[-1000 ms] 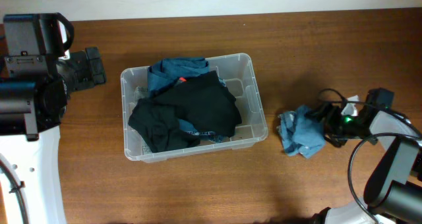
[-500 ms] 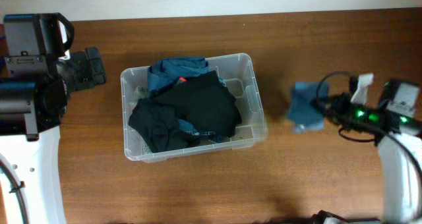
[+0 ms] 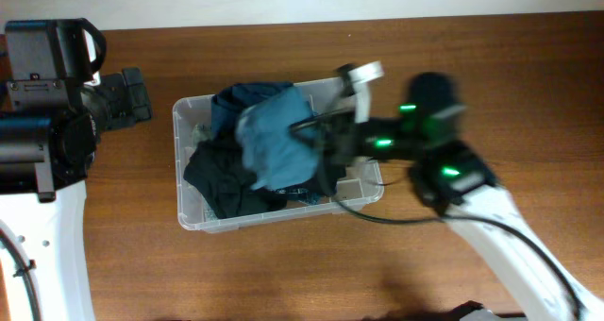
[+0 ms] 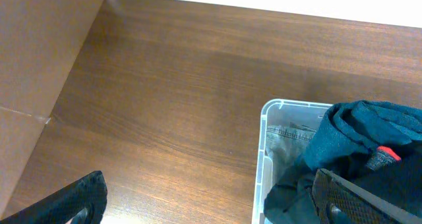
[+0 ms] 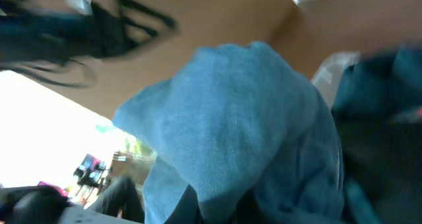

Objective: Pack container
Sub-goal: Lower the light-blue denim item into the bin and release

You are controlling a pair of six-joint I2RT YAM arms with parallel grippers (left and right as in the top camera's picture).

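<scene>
The container [image 3: 181,160], a clear plastic bin, stands left of the table's centre and holds a black garment [image 3: 226,184] and a dark teal one [image 3: 236,99]. My right gripper [image 3: 316,132] hangs over the bin, shut on a light blue cloth [image 3: 274,142] that droops above the clothes. In the right wrist view the blue cloth [image 5: 244,118] fills the middle of the frame and hides the fingers. My left gripper [image 4: 217,211] is open and holds nothing, left of the container's corner [image 4: 264,151], with the teal garment [image 4: 369,125] beside its right finger.
The left arm's body [image 3: 57,104] sits at the table's left edge. The right arm [image 3: 472,198] stretches from the lower right across the bin's right side. Bare wood [image 3: 491,85] lies right of the bin. A pale wall borders the table's far edge.
The right gripper closed on the blue cloth at the table's right side, lifted it and swung left until it hangs over the container. The left arm has not moved.
</scene>
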